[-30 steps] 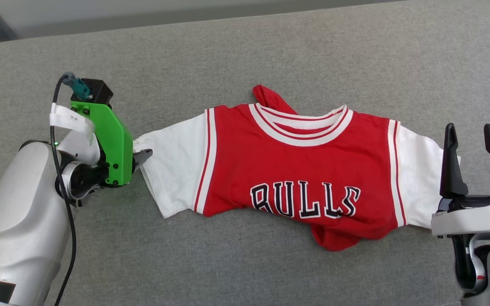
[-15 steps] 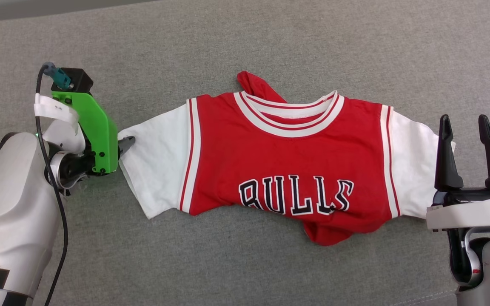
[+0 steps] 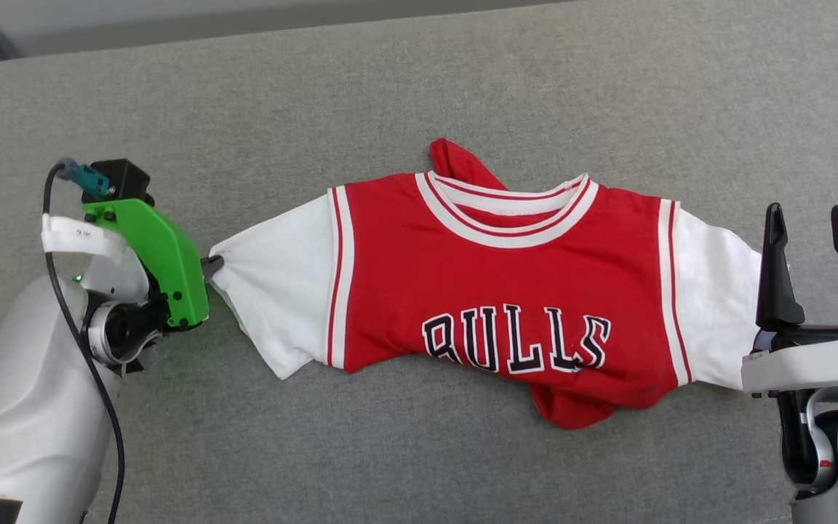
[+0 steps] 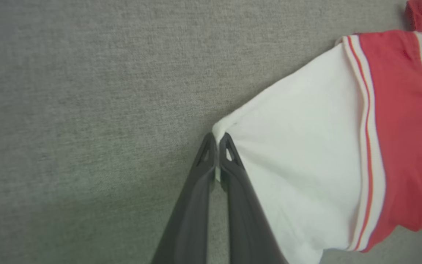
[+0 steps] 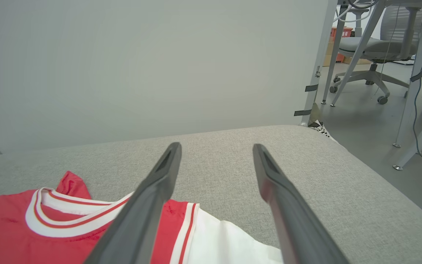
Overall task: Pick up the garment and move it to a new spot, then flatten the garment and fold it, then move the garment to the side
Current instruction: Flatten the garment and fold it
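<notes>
- The shirt [image 3: 506, 291] lies chest-up across the grey cushion [image 3: 419, 87], sleeves spread to either side, hem bunched under the lettering.
- The left gripper [image 4: 217, 141] has its jaws pinched together on the tip of the white left sleeve [image 3: 281, 284].
- The right gripper [image 3: 817, 266] stands beside the other sleeve, jaws wide apart, gripping nothing.

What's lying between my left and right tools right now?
Just the garment, spanning the grey surface from left tool, shut on one sleeve, to the open right tool. Head view.
</notes>
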